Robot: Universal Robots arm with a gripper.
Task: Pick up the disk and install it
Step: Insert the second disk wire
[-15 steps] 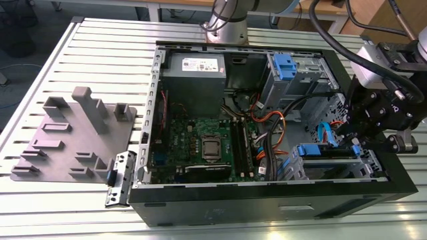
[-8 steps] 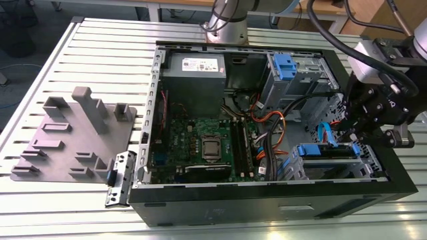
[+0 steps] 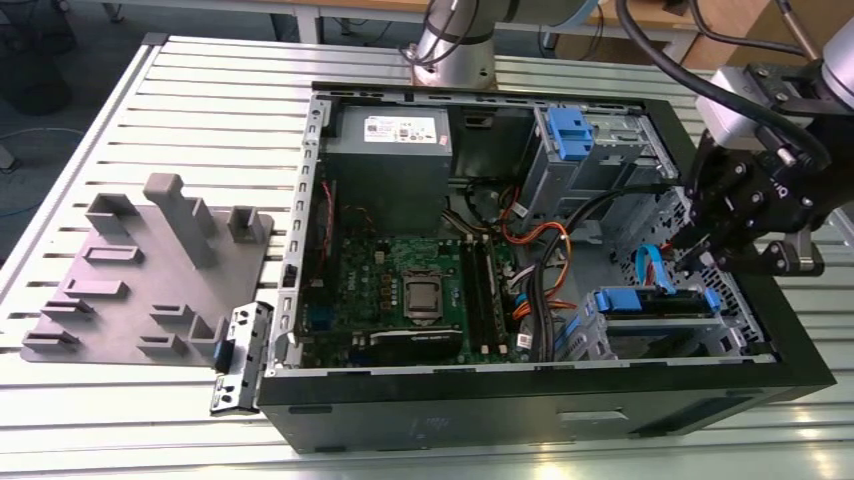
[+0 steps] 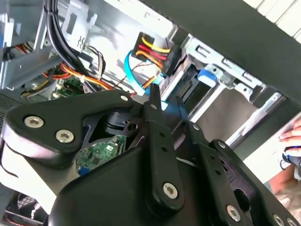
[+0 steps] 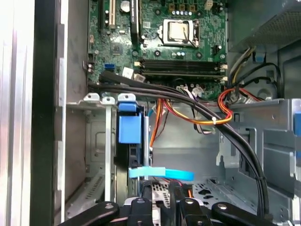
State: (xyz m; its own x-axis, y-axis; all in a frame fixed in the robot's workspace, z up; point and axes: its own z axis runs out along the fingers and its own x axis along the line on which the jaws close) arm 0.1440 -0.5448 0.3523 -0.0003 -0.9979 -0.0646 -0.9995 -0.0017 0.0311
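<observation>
Black metal walls are making up the open computer case (image 3: 534,420), which is being kept flat on a table of silver slats (image 3: 120,420). In the exterior view, the disk (image 3: 651,306) is being held in a drive bay in the corner of the case nearest the camera, toward the exterior view's right. Its blue side rails are being shown along its edges, and it is lying flat and low in the bay.

The gripper (image 3: 691,262) is being held just above the disk, inside the case. Whether anything is being touched by it cannot be told. Whether the jaws are being squeezed together or let loose cannot be told either.

A light blue flat cable (image 3: 650,262) is being seen right beside the gripper. In the first wrist view, the same cable (image 5: 160,173) is being seen lying across, just past the gripper (image 5: 162,188). In the second wrist view, it is curving down close to the gripper (image 4: 167,106).

The green motherboard (image 3: 400,290) is being seen in the middle of the case. The grey power-supply box (image 3: 390,150) is sitting at the far end. A grey tray with raised holders (image 3: 147,280) is being kept on the table at the exterior view's left, just beside the case.
</observation>
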